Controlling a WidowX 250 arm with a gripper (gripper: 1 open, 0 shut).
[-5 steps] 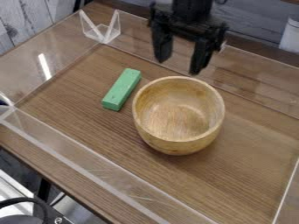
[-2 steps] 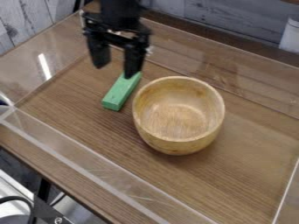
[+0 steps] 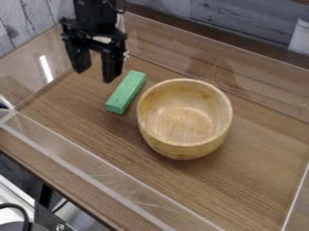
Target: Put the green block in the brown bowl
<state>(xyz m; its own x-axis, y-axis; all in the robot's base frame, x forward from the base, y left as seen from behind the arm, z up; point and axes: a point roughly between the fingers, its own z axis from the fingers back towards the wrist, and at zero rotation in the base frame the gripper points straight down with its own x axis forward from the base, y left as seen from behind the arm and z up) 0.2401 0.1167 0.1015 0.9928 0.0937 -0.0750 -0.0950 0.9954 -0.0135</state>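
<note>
One brown bowl (image 3: 183,117), nothing inside. One green block (image 3: 125,92) at its nine o'clock. Gripper (image 3: 94,65) released, holding nothing.

The small bright green rectangular block (image 3: 125,91) has a smooth, even, matt face with no gloss, perhaps painted wood or foam, though the view is too coarse to say which. The round light tan wooden bowl (image 3: 183,117) shows darker grain rings inside and a satin, lightly polished thick rim. The brown wood-grain tabletop (image 3: 85,144) has long straight grain and a dull sheen, maybe laminate. Clear, glossy plastic walls (image 3: 157,206) around it catch bright reflections along their edges. The black gripper (image 3: 96,62) looks like matt hard plastic or coated metal.
</note>
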